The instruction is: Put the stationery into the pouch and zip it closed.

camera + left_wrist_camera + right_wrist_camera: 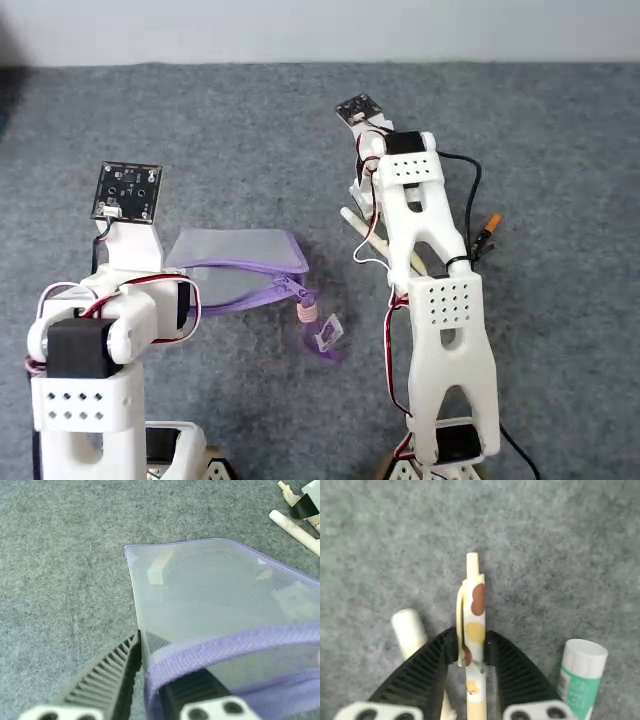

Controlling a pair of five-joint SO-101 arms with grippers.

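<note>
A translucent purple pouch lies on the grey carpet beside the left arm, its zipper pull and a small charm trailing off its end. My left gripper is shut on the pouch at the corner by the purple zipper band. My right gripper is shut on a cream pen with brown and yellow spots. Beside that gripper lie a plain cream pen and a green-and-white glue stick. The high view shows a cream pen poking out from under the right arm.
Grey carpet covers the whole table. Two cream pens lie beyond the pouch's far end in the left wrist view. A black pen with an orange tip lies by the right arm. Open carpet lies between the two arms.
</note>
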